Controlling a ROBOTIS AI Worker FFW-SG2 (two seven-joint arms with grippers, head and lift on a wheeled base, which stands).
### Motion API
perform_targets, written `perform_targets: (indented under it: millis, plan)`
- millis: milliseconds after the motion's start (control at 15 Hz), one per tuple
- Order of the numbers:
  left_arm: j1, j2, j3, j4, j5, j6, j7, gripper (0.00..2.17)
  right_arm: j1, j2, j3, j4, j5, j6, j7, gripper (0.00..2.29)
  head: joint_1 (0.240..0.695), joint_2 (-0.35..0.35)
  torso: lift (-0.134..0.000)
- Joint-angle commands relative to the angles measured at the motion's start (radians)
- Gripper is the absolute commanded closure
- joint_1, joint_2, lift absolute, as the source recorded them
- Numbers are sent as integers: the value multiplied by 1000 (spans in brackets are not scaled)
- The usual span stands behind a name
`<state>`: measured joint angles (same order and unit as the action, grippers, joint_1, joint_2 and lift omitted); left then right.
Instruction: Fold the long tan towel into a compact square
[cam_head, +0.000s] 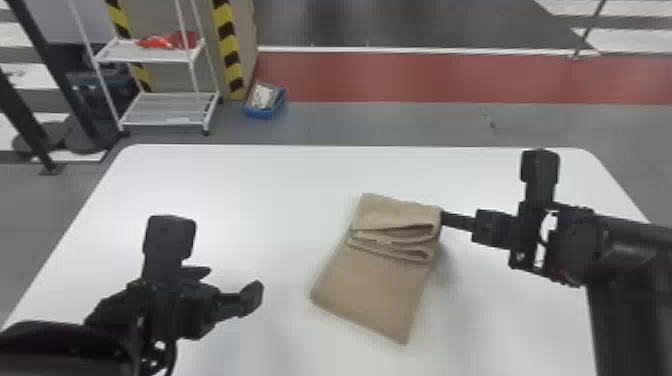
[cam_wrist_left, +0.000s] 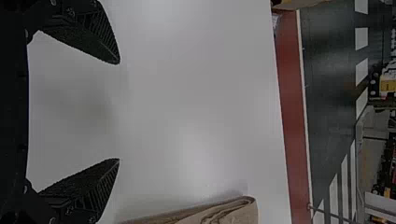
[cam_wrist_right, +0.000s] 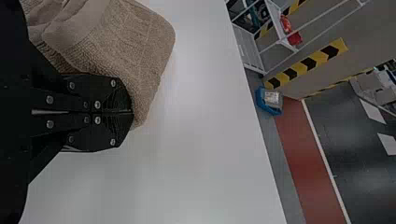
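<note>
The right claw (cam_wrist_right: 132, 112), pressed narrow, touches the towel (cam_head: 372, 295) at two o'clock; the left claw (cam_wrist_left: 118, 111) gapes at nine. On the counter (cam_head: 240, 200), folding looks midway; next, probably, six o'clock's flat end turns toward twelve.

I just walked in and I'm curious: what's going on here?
The robot is folding the tan towel on a white table. Its shut right gripper is at the towel's far right corner; whether it pinches cloth I can't tell. The left gripper hangs open to the left. The towel's far part lies in folds.
</note>
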<state>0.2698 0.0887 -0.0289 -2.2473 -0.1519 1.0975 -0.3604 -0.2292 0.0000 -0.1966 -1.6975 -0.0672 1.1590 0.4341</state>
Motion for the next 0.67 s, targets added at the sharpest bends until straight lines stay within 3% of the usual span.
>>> perform_targets:
  millis: [0,600]
  plan:
    - [0,-1,-5,-2,0,0,0,151,-27,1,8,59,-3,-58,0,2088,695,-5,-124]
    - [8,0,1,-9,0,0,1,151,-131,1,32,289,-40,-285,20,2088,695,10,-124]
